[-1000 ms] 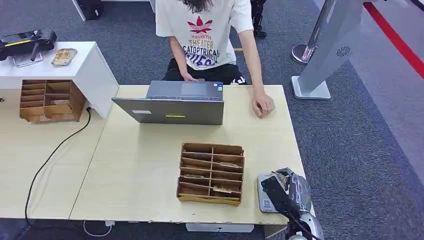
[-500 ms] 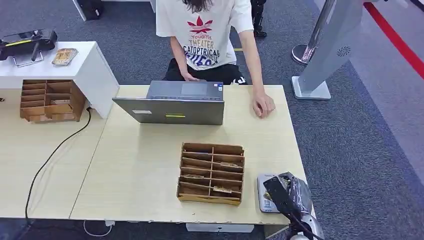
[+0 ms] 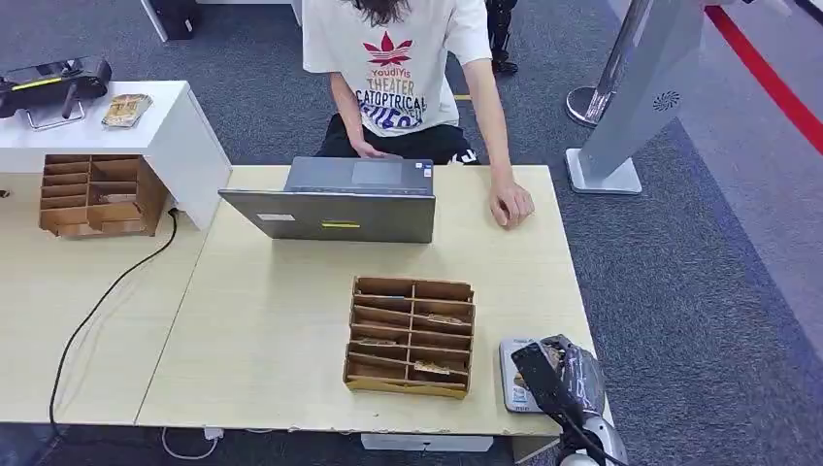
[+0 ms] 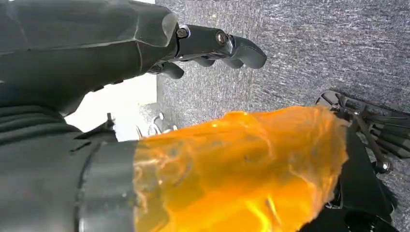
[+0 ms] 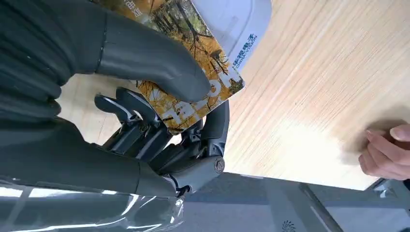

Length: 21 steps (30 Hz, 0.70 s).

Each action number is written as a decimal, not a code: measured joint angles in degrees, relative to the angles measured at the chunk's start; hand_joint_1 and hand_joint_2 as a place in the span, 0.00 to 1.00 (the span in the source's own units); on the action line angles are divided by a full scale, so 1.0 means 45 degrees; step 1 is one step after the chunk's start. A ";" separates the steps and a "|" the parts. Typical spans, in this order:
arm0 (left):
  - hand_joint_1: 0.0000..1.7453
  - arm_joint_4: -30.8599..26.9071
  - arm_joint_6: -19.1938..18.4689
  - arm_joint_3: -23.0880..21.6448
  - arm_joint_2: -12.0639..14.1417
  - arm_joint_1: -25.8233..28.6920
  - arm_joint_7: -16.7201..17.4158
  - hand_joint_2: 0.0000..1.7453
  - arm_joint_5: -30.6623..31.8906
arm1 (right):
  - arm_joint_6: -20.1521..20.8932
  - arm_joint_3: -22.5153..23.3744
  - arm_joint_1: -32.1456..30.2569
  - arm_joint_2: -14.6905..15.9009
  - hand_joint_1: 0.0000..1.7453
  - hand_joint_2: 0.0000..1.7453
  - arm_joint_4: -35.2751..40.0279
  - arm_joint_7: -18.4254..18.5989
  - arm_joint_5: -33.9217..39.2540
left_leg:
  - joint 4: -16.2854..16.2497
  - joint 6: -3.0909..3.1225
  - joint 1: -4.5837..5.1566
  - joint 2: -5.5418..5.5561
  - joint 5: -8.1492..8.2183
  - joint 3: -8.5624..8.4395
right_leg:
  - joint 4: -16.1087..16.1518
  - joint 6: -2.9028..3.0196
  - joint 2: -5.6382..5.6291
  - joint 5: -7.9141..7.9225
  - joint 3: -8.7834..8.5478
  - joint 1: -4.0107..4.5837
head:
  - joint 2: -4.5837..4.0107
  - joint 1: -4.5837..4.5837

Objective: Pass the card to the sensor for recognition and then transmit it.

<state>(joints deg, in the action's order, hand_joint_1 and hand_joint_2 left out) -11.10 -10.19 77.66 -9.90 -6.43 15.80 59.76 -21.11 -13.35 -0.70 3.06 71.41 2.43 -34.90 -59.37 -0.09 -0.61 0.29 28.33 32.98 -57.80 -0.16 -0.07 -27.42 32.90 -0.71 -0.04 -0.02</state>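
Note:
My right hand point(image 3: 565, 377) is over the table's near right corner, above the grey sensor pad point(image 3: 511, 377). In the right wrist view the thumb and fingers point(image 5: 145, 125) pinch a card point(image 5: 220, 72) printed with yellow autumn trees. The card hovers beside the white sensor point(image 5: 244, 19), part of it over the sensor. My left hand point(image 4: 106, 53) hangs over grey carpet, its fingers point(image 4: 227, 43) loosely extended and holding nothing.
A cardboard card organiser point(image 3: 411, 337) stands left of the sensor. A laptop point(image 3: 335, 201) sits at the table's far side with a person behind it, whose hand point(image 3: 510, 206) rests on the table point(image 3: 272, 330). Another organiser point(image 3: 92, 194) and a white cabinet point(image 3: 180, 136) are at left.
My right hand with the card has come down a little over the sensor, then held still. The person has not moved.

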 joint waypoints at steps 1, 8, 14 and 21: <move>0.00 0.0000 0.0000 0.0000 0.0000 0.0000 0.0005 0.00 0.0000 | 0.0000 0.0000 0.0004 -0.0010 1.00 1.00 -0.0015 0.0005 -0.0010 | 0.0000 0.0000 0.0000 0.0000 0.0000 -0.0002 | 0.0000 0.0000 0.0000 0.0000 -0.0002 0.0000 | 0.0000 0.0000; 0.00 0.0000 0.0000 0.0000 0.0000 0.0000 0.0005 0.00 0.0019 | 0.0005 0.0019 0.0033 -0.0054 1.00 1.00 -0.0097 0.0005 -0.0078 | -0.0002 0.0000 0.0001 -0.0001 0.0000 -0.0013 | 0.0002 -0.0001 0.0000 0.0001 -0.0012 -0.0001 | 0.0000 0.0000; 0.00 0.0000 0.0000 0.0000 0.0000 0.0000 0.0005 0.00 0.0039 | -0.0054 0.0019 0.0064 -0.0059 1.00 1.00 -0.0141 0.0068 -0.0258 | -0.0002 0.0000 0.0001 -0.0001 0.0000 -0.0019 | 0.0002 0.0000 0.0000 0.0001 -0.0019 0.0000 | 0.0000 0.0000; 0.00 0.0000 -0.0005 0.0000 0.0000 0.0000 0.0005 0.00 0.0034 | -0.0053 0.0019 0.0074 -0.0063 1.00 1.00 -0.0170 0.0107 -0.0282 | -0.0002 0.0000 0.0000 -0.0001 0.0000 -0.0023 | 0.0002 0.0000 0.0000 0.0001 -0.0023 0.0000 | 0.0000 0.0000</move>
<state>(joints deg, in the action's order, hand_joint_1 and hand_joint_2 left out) -11.10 -10.21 77.66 -9.90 -6.43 15.82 59.91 -21.35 -13.27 -0.37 2.78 70.64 2.91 -36.17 -59.38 -0.09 -0.61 0.28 28.33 32.88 -57.79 -0.16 -0.07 -27.42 32.80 -0.71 -0.04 -0.02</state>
